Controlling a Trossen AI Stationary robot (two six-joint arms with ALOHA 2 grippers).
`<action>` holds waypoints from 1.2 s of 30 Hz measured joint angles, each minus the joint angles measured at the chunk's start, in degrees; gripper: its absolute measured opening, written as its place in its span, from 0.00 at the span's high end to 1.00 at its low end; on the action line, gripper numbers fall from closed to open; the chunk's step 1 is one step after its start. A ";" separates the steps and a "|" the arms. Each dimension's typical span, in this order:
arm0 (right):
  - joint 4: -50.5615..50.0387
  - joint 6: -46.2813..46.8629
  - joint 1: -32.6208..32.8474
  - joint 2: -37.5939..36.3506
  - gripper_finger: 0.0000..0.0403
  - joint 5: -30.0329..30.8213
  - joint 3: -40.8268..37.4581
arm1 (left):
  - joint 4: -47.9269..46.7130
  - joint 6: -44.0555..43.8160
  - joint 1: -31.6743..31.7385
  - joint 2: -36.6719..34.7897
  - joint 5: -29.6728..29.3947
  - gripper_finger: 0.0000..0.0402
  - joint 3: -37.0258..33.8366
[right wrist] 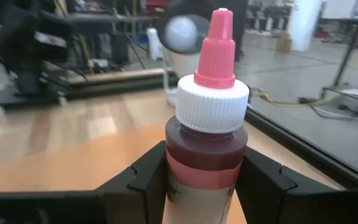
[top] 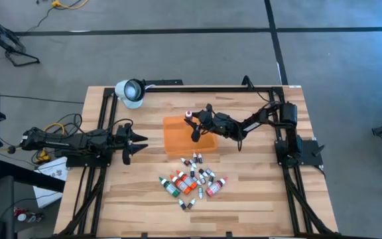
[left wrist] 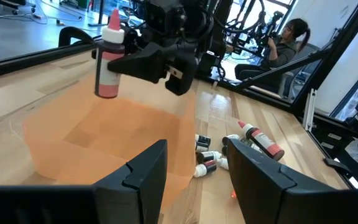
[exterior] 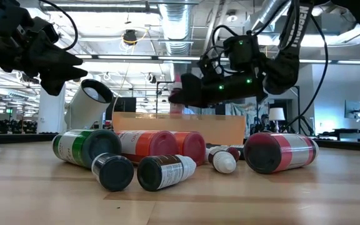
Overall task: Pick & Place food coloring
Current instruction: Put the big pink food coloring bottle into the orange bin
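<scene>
We see the right gripper (top: 191, 121) clamped on a red food coloring bottle (right wrist: 206, 146) (pink tip, white cap), held upright above the orange tray (top: 178, 141). The other bottles (top: 192, 180) lie scattered near the tray. The left gripper (top: 135, 144) waits at the table's left, fingers apart.

Bottle (right wrist: 206, 140) in my right gripper (right wrist: 197, 186): dark red liquid, pink band, white cap, pink tip. Tray (top: 178, 136) orange.

Overhead view looks straight down; low view level across table (exterior: 305, 200); 2 wrist views close; all share orange tray (top: 178, 141).
</scene>
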 joint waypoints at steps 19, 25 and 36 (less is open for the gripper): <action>0.28 -0.01 -1.97 0.00 0.63 1.93 -1.18 | 0.00 0.04 0.00 -0.02 0.00 0.60 0.00; -1.57 0.04 -2.22 0.00 0.61 1.93 -1.18 | 0.00 0.20 0.00 0.00 0.00 0.60 0.00; -3.11 1.25 -2.64 0.00 0.60 3.13 -1.18 | 0.00 0.33 0.00 -0.02 0.00 0.60 -0.02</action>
